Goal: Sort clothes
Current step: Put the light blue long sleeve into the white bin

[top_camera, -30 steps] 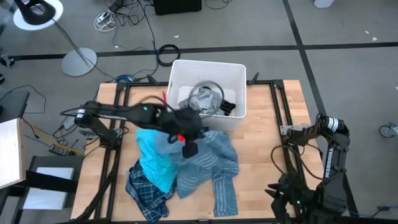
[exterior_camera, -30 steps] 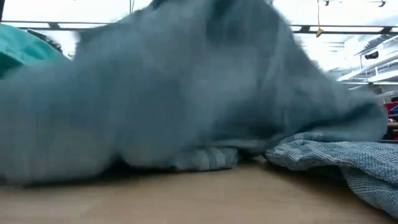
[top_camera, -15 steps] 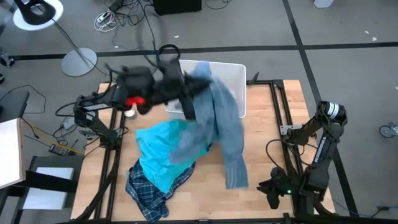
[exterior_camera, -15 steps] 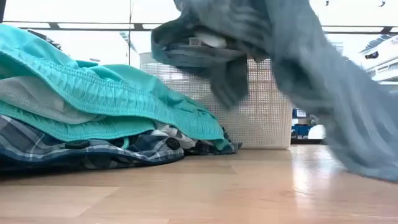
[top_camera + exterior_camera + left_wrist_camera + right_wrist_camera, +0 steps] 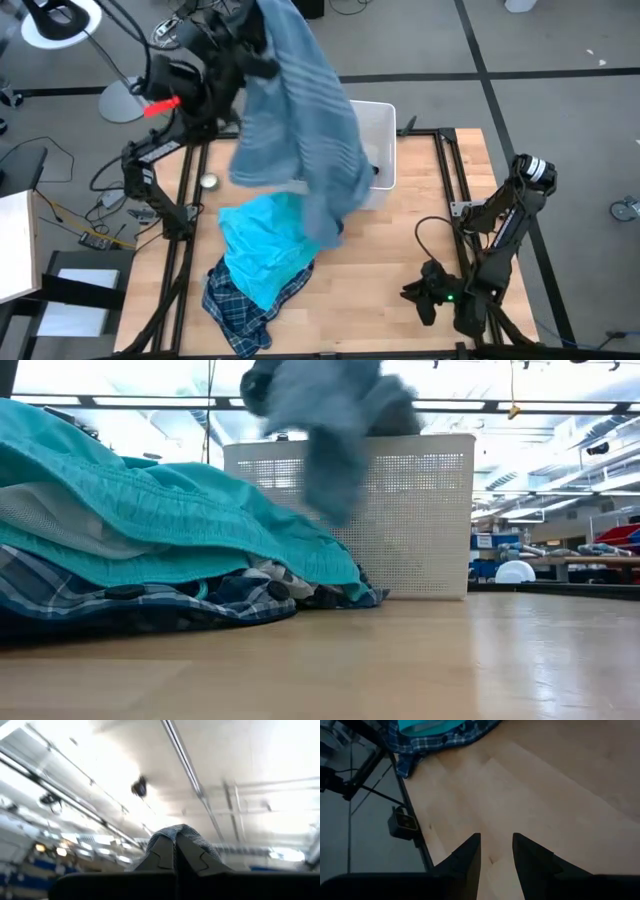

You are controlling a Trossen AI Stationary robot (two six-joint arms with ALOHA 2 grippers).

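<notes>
My left gripper (image 5: 252, 38) is raised high over the table's far left and shut on the blue-grey striped shirt (image 5: 305, 120). The shirt hangs down in front of the white bin (image 5: 380, 135); in the low view the shirt (image 5: 330, 420) ends above the tabletop. The turquoise piece (image 5: 262, 250) lies on top of the navy plaid shirt (image 5: 238, 310) at the near left, with its grey mesh lining showing in the low view. My right gripper (image 5: 424, 296) hovers open low over bare wood at the near right, its fingers (image 5: 470, 851) empty. My left gripper pinches a bunched bit of the striped shirt (image 5: 183, 832) between its two shut fingers; a hump of cloth shows past the fingertips. The fingers slant upward. The rest of the shirt hangs slack below the gripper, clear of the table.
The white perforated bin (image 5: 400, 510) stands at the table's far middle. A small round metal thing (image 5: 208, 181) lies on the wood at the left. Black frame rails (image 5: 445, 190) run along both sides. Bare wood (image 5: 400, 250) lies at the near right.
My left gripper has swung up and toward the far left edge, tipping from downward to upward. It has pulled the striped shirt off the heap, so the shirt hangs clear by the bin and the turquoise piece is uncovered. My right gripper has sunk toward the table.
</notes>
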